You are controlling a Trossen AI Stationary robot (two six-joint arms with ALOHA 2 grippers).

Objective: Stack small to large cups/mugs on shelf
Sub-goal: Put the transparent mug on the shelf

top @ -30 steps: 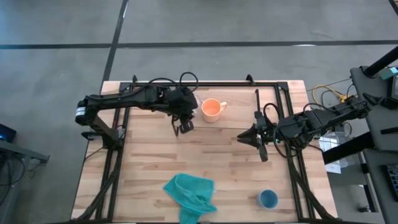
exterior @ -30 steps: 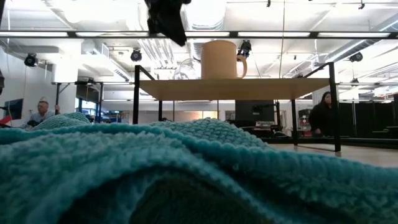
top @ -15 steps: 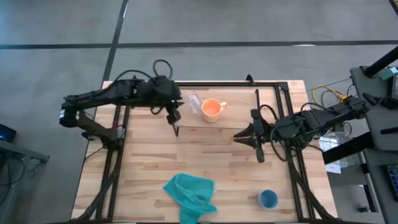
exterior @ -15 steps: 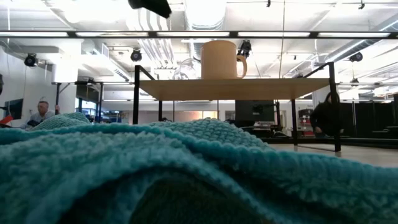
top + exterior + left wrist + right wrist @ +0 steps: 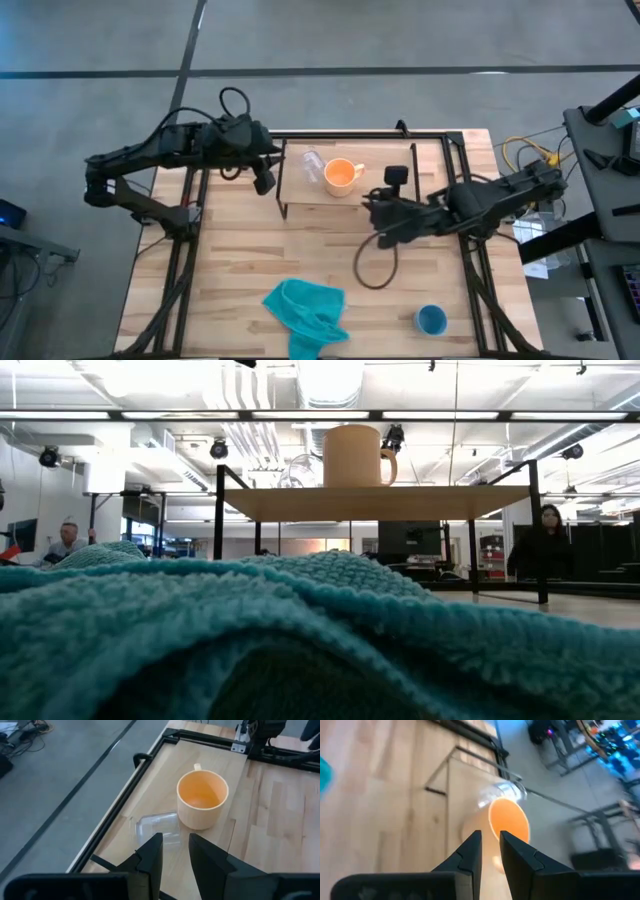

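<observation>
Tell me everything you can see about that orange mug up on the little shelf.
The orange mug is a plain, matte, straight-walled cup with one loop handle, looking like plastic or ceramic. It stands upright and empty on the light-wood shelf. A slightly smaller clear glass cup sits close beside it; whether they touch is unclear. Neither gripper touches it.

No text, label, brand or number can be read in any view (the mug (image 5: 202, 798), the clear cup (image 5: 157, 827), the shelf (image 5: 380, 502) and the cloth (image 5: 305, 313) all show plain surfaces, and the screens in the room behind are too small to make out).
</observation>
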